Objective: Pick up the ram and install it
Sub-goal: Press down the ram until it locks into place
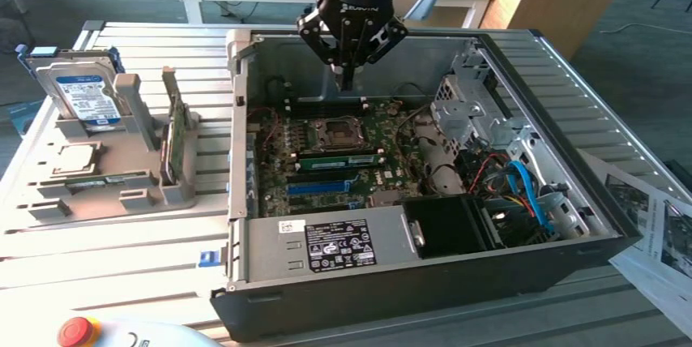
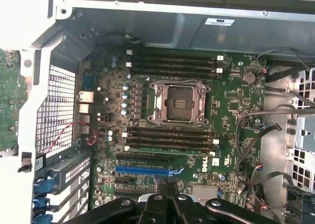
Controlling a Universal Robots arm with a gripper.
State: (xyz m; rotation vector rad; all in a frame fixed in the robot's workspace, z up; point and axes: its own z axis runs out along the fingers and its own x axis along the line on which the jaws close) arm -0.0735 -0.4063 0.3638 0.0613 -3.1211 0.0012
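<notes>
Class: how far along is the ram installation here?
Done: the ram appears seated on the motherboard beside the CPU socket. In hand: nothing; the gripper hangs shut and empty above them. Left: whether it is fully latched cannot be told.

Desk (image 1: 130, 262): white slatted surface. Directly on it: open black computer case (image 1: 433, 282) at centre; grey parts holder (image 1: 108, 185) just beside the case toward the exterior view's left; printed paper sheets (image 1: 654, 233) at the right edge; a device with a red button (image 1: 78, 331) at the near edge.
</notes>
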